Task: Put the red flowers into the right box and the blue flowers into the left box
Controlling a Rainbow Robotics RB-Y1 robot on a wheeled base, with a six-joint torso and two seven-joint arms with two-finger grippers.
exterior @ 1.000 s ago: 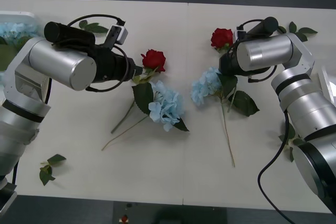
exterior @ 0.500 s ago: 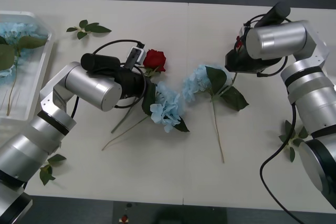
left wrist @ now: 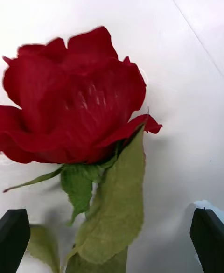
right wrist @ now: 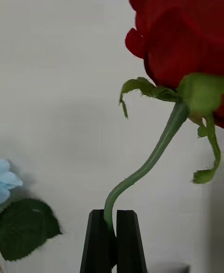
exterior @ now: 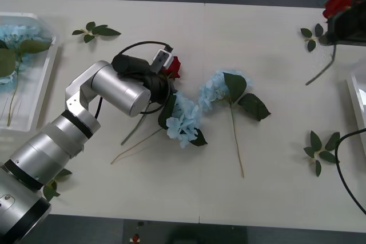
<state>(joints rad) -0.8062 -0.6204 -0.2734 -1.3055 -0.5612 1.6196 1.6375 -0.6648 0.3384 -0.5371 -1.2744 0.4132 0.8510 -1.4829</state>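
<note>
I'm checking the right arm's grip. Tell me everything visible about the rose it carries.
The carried red rose is a deep-red, fabric-looking bloom with green sepals on a thin, curved green stem. The right pincer is shut on the stem below the bloom, black fingers either side. It is lifted at the table's far right, near the right box.

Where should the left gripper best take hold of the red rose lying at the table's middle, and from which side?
Probably the stem just under the bloom of the red rose. The open left gripper already straddles it from above; the stem is thin and firm, while petals would crush.
</note>
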